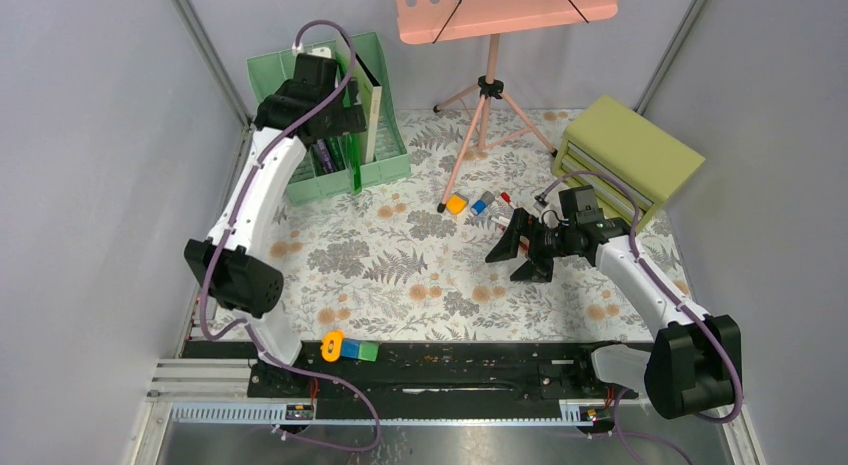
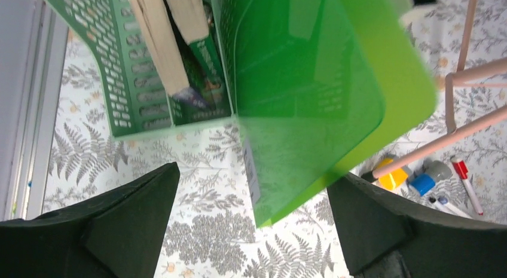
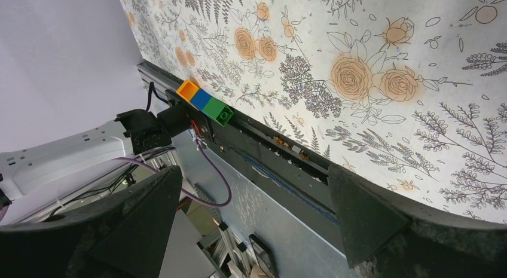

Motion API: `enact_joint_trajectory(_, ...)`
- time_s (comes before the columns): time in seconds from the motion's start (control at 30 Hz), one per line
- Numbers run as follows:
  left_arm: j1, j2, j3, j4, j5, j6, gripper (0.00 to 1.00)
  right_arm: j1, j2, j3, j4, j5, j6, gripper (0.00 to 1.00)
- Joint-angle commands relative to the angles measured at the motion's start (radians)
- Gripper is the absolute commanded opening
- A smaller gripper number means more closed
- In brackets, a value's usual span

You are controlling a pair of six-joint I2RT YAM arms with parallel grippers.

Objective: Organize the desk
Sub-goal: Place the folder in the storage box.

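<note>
Desk fills the frame as a flowered cloth top, with loose things toward its far half. At 7 o'clock, on the black rail at the near edge, lies a block stack of orange, blue and green. At 3 o'clock the right gripper hovers low over bare cloth with its fingers wide apart and nothing between them. Just beyond it, toward 1 o'clock, sits the clutter: a yellow cube, a blue and grey cylinder and a red marker, all by the feet of the pink stand. The drawer box stands at 2 o'clock.

At 10 o'clock the left gripper hangs over the rack. Its fingers are spread to either side of the green folder and touch neither face. The folder stands in a slot but leans out past the rack's front, so the step in hand is probably a clean retreat from it. That goes best as a straight lift with the fingers kept wide, clearing the folder's top edge before any swing toward the middle. A sideways move too early could catch the leaning sheet and drag it out. The right arm is the closer one for the markers, and should come down beside the stand's legs rather than across them.
</note>
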Motion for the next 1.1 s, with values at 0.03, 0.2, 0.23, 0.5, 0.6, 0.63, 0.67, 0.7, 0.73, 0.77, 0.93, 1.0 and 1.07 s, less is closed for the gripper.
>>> enact_joint_trajectory(0.03, -0.006, -0.143, -0.19, 0.085, 0.043, -0.053, 0.95, 0.005, 0.009, 0.001, -0.01, -0.028, -0.024, 0.99)
enact_joint_trajectory(0.2, -0.038, -0.224, -0.399, 0.196, 0.036, -0.055, 0.95, 0.005, 0.009, -0.005, -0.01, -0.028, -0.027, 0.99)
enact_joint_trajectory(0.23, -0.042, -0.229, -0.425, 0.208, 0.029, -0.056, 0.95, 0.004, 0.009, -0.008, -0.009, -0.029, -0.027, 0.99)
enact_joint_trajectory(0.5, -0.095, -0.215, -0.551, 0.288, -0.021, -0.047, 0.86, 0.005, 0.011, -0.013, -0.011, -0.027, -0.03, 0.99)
enact_joint_trajectory(0.6, -0.113, -0.198, -0.591, 0.332, -0.064, -0.037, 0.82, 0.005, 0.011, -0.013, -0.01, -0.027, -0.031, 0.99)
enact_joint_trajectory(0.63, -0.113, -0.188, -0.596, 0.341, -0.08, -0.037, 0.82, 0.005, 0.01, -0.015, -0.011, -0.028, -0.031, 1.0)
enact_joint_trajectory(0.67, -0.114, -0.177, -0.596, 0.344, -0.095, -0.036, 0.8, 0.005, 0.011, -0.015, -0.009, -0.028, -0.032, 1.0)
enact_joint_trajectory(0.7, -0.115, -0.165, -0.591, 0.344, -0.11, -0.036, 0.78, 0.005, 0.011, -0.017, -0.011, -0.028, -0.034, 1.0)
enact_joint_trajectory(0.73, -0.117, -0.155, -0.59, 0.346, -0.117, -0.032, 0.74, 0.005, 0.01, -0.019, -0.011, -0.027, -0.034, 1.0)
enact_joint_trajectory(0.77, -0.122, -0.146, -0.592, 0.353, -0.129, -0.023, 0.72, 0.005, 0.011, -0.02, -0.01, -0.027, -0.034, 0.99)
enact_joint_trajectory(0.93, -0.143, -0.113, -0.636, 0.418, -0.198, 0.002, 0.68, 0.005, 0.015, -0.026, -0.01, -0.026, -0.04, 1.0)
enact_joint_trajectory(1.0, -0.143, -0.091, -0.63, 0.417, -0.208, 0.001, 0.6, 0.005, 0.015, -0.025, -0.01, -0.027, -0.039, 1.0)
enact_joint_trajectory(1.07, -0.145, -0.078, -0.626, 0.41, -0.206, 0.0, 0.5, 0.005, 0.015, -0.024, -0.01, -0.029, -0.04, 0.99)
